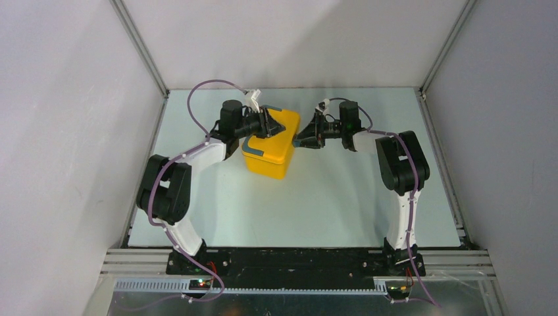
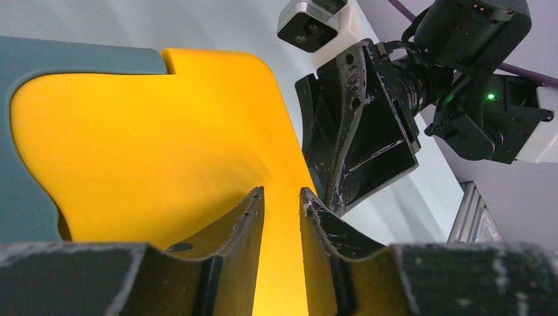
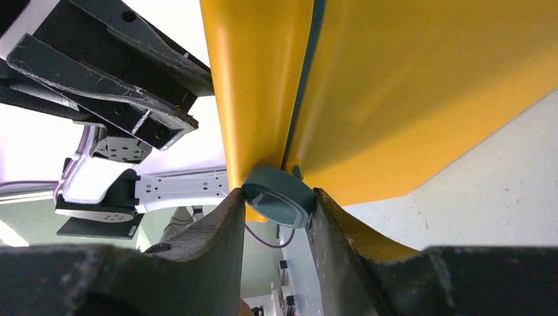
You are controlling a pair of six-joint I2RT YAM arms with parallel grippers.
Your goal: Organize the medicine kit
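Observation:
The medicine kit, a bright yellow box with blue-grey trim, stands at the back middle of the table with its lid down. My left gripper rests on the lid from the left. In the left wrist view its jaws stand a narrow gap apart, with only yellow lid showing between them. My right gripper is at the box's right side. In the right wrist view it is shut on the small blue-grey latch, at the seam between lid and body.
The pale green table mat is boxed in by grey walls and aluminium posts. Both arms bend in toward the box from their bases at the near edge. One of the right gripper's fingers hangs close beyond the lid's edge.

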